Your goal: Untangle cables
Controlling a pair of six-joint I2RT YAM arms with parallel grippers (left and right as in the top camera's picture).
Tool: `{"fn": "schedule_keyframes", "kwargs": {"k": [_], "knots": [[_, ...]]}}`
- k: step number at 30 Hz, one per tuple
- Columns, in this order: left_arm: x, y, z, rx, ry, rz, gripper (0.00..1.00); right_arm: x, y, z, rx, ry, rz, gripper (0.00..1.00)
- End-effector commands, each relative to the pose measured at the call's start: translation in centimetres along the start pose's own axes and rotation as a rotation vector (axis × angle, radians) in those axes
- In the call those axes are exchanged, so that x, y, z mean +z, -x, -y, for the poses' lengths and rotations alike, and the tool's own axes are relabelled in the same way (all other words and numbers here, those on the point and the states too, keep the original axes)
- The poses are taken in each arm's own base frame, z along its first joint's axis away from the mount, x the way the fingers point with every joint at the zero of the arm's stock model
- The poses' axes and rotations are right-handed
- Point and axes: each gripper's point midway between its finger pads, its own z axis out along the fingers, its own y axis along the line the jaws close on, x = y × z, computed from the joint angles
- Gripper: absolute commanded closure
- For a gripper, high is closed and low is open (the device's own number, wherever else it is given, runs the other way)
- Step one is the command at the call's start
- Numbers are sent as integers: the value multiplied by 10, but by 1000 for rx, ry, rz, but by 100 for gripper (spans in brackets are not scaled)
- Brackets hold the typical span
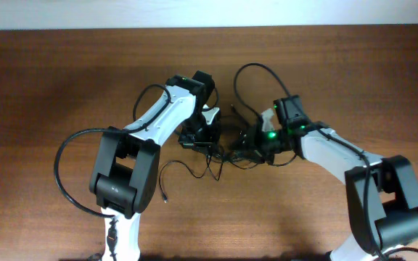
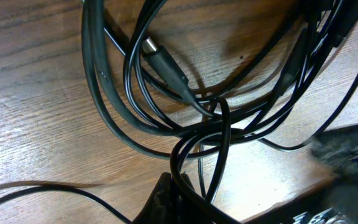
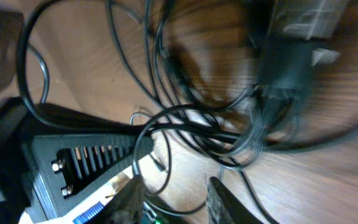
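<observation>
The cables (image 1: 223, 154) lie as a knotted black bundle in the middle of the wooden table (image 1: 42, 80), between both arms. My left gripper (image 1: 207, 138) is at the bundle's left side. In the left wrist view it (image 2: 169, 198) is shut, and one strand of the cables (image 2: 185, 134) runs into its tips; a silver-tipped plug (image 2: 149, 45) lies beyond. My right gripper (image 1: 254, 142) is at the bundle's right side. In the right wrist view it (image 3: 176, 200) stands open, with thin loops of the cables (image 3: 191, 127) crossing the gap between its fingers (image 3: 219, 200).
One loose strand trails from the bundle toward the table's front and ends in a small plug (image 1: 165, 196). Another loop (image 1: 247, 76) arcs toward the back. The left arm's thicker cable (image 1: 62, 170) bows out to the left. The left gripper's grey ribbed body (image 3: 73, 158) sits close to my right fingers.
</observation>
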Motion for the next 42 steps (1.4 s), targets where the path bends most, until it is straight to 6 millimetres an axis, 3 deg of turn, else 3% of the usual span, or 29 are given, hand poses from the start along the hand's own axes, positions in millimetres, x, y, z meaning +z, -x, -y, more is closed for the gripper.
{"fn": "schedule_keyframes", "kwargs": {"k": [1,4,6,10,16,21,26,31,38,42], "knots": [[0,1,-4,-12,14,2,100,8,-11,-11,-175,37,-45,69],[0,-1,6,25,-42,-10,100,8,-15,-7,-167,24,-60,69],[-2,-2,16,60,-107,-17,100,7,-14,-6,-75,21,-57,59],[-7,-6,43,199,-273,-14,100,7,-7,-13,13,43,-36,51],[-7,-5,44,201,-274,-12,100,7,-3,-9,121,22,-13,52],[-7,-2,45,209,-275,2,100,7,-2,-8,249,15,-7,60],[-7,2,45,218,-276,17,100,10,-5,-7,254,2,-11,74],[-7,3,46,221,-276,22,100,17,-6,15,394,-125,66,75],[-7,2,47,225,-276,20,100,18,3,21,401,-163,142,76],[-6,2,48,227,-275,18,100,18,5,21,397,-164,150,96]]}}
